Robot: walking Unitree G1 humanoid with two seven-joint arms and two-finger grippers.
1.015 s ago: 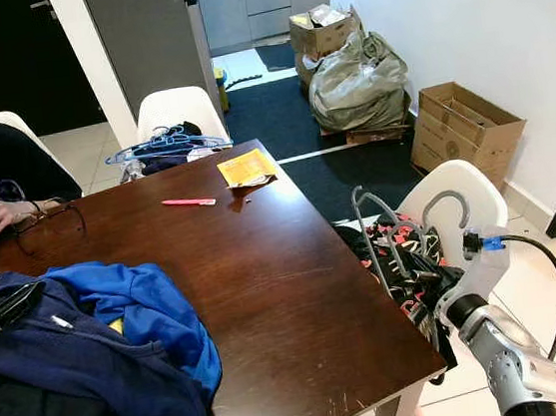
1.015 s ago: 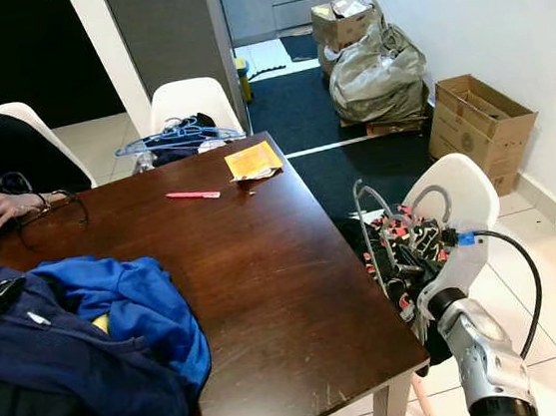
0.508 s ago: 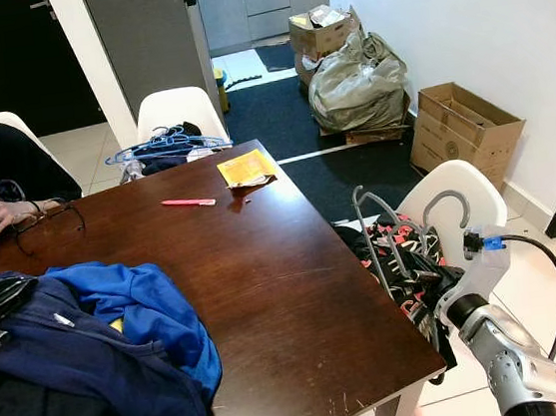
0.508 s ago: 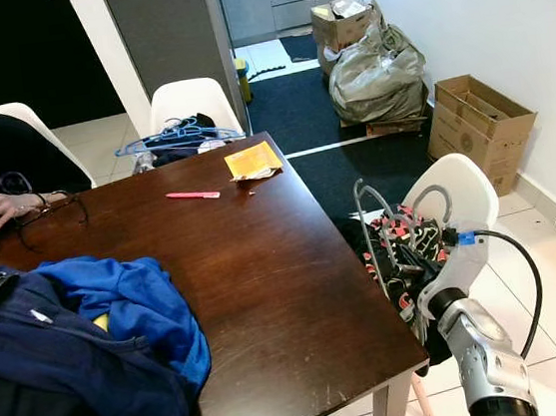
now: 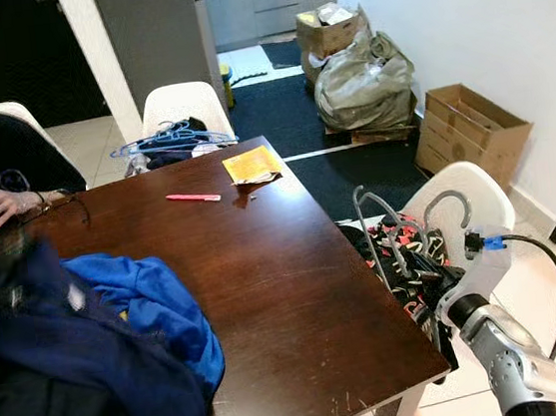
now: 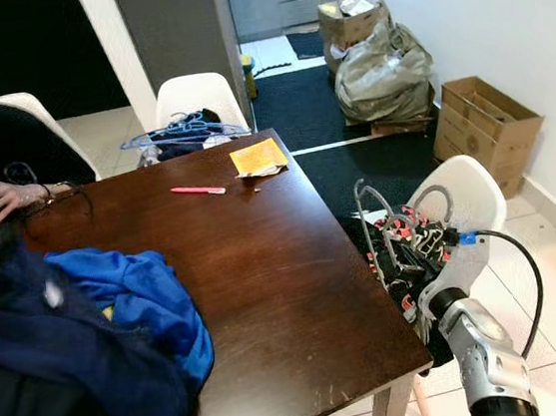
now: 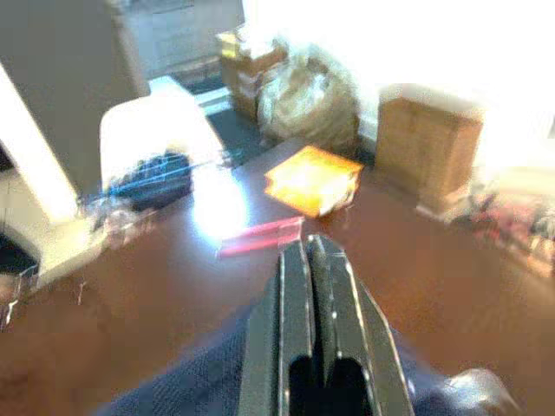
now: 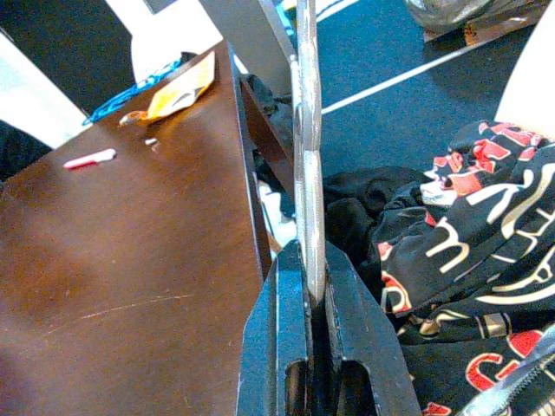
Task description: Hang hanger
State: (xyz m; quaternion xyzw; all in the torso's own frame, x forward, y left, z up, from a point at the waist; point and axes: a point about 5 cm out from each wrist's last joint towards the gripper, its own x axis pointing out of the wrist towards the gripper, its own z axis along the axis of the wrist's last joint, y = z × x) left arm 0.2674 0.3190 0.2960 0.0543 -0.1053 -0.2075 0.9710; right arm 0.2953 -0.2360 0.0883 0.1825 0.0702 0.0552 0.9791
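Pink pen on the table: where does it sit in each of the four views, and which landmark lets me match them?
Left eye view: the pink pen lies on the far part of the brown table, left of the yellow packet.
Right eye view: pen at the same place, left of the packet.
Left wrist view: pen blurred, on the table close to the packet.
Right wrist view: pen small, on the tabletop, the packet beyond it.
Shared landmark: the yellow packet.

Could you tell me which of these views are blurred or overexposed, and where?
Left eye view: the dark blue clothing at the near left is motion-smeared, the table sharp. Left wrist view: soft throughout, the white wall blown out white. Right wrist view: crisp on the grey hanger and patterned garment.
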